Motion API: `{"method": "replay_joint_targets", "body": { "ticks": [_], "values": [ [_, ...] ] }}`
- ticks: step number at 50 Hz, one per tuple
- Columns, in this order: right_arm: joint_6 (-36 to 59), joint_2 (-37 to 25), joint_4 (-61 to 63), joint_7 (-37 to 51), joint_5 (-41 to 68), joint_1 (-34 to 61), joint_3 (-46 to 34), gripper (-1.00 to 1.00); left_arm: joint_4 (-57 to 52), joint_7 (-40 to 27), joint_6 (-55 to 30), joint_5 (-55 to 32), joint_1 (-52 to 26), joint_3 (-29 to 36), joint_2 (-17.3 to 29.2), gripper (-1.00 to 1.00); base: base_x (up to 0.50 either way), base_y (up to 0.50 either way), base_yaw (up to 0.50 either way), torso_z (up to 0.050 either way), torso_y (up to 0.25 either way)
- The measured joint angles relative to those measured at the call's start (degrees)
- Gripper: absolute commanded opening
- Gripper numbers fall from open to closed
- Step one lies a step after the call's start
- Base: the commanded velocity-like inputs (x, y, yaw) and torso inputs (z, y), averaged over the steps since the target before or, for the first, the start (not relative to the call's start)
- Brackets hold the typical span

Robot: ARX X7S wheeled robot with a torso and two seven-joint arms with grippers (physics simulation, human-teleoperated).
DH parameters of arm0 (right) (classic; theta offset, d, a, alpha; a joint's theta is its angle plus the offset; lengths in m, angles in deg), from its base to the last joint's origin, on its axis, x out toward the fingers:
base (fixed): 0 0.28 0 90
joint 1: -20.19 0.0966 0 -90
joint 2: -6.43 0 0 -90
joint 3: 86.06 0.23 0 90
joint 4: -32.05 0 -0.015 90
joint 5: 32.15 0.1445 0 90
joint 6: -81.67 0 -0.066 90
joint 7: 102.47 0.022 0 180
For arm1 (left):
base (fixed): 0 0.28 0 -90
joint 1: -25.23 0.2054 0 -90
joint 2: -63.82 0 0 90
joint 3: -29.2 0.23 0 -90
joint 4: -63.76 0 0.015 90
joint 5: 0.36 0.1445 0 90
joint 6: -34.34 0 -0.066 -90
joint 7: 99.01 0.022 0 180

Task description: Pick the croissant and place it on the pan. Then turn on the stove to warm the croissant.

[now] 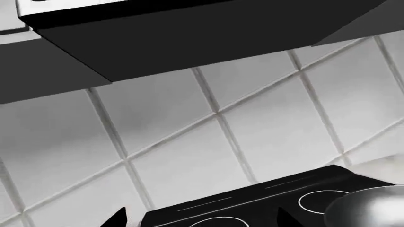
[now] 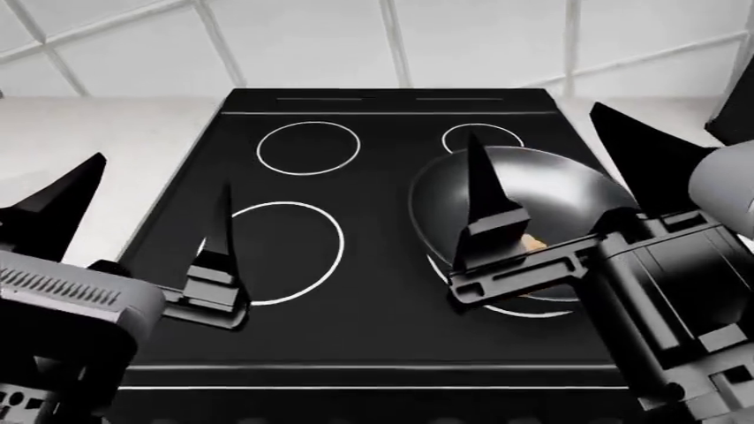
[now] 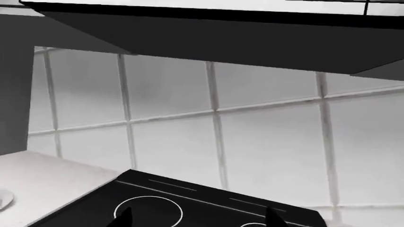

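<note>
Now both my arms hang over the black glass-top stove with white-ringed burners (image 2: 389, 291). My right gripper (image 2: 554, 190) has its two pointed black fingers spread wide apart, nothing between them; one finger (image 2: 486, 203) stands over the pan, the other (image 2: 642, 159) sits past its far-right rim. Directly under and just behind that inner finger is the deep round glossy black frying pan (image 2: 554, 190), resting on the right front burner. The small golden-brown croissant (image 2: 532, 240) lies inside the pan; only a sliver shows beside the base of my right inner finger, rest hidden by the claw.

My left gripper (image 2: 141, 221) is also wide open and empty, fingers apart, hovering mostly left of the left front burner ring (image 2: 309, 243), only its right finger reaching the ring's left edge; the pan is well off to its right.

Wrist views show mostly white tiled wall (image 3: 271, 142) and a dark range hood (image 1: 189, 33) above; pan edge shows grey in left wrist view.
</note>
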Motion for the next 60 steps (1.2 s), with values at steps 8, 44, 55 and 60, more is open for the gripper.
{"method": "replay_joint_targets", "body": {
  "ticks": [8,44,55,60],
  "values": [
    [-0.93,0.49,0.75,0.64,-1.4,-0.55,-0.05,1.0,-0.34,-1.46,2.89,-0.17,0.91,1.85,2.45,1.0,-0.5,0.0,0.0,0.0,0.0],
    [-1.32,3.15,0.27,1.98,-9.0,-3.25,-3.41,1.0,5.6,-1.37,14.41,5.64,6.25,5.63,1.29,1.0,-0.35,0.0,0.0,0.0,0.0],
    [-2.27,4.98,-1.9,1.05,-14.53,-7.04,-4.98,1.0,9.51,0.88,20.21,12.31,8.53,8.33,-1.26,1.0,0.0,0.0,0.0,-0.031,0.0],
    [-4.33,5.86,-3.19,0.47,-18.18,-10.32,-5.69,1.0,10.29,0.84,22.35,16.66,9.65,9.68,-1.88,1.0,0.0,0.0,0.0,-0.05,0.0]
  ]
}}
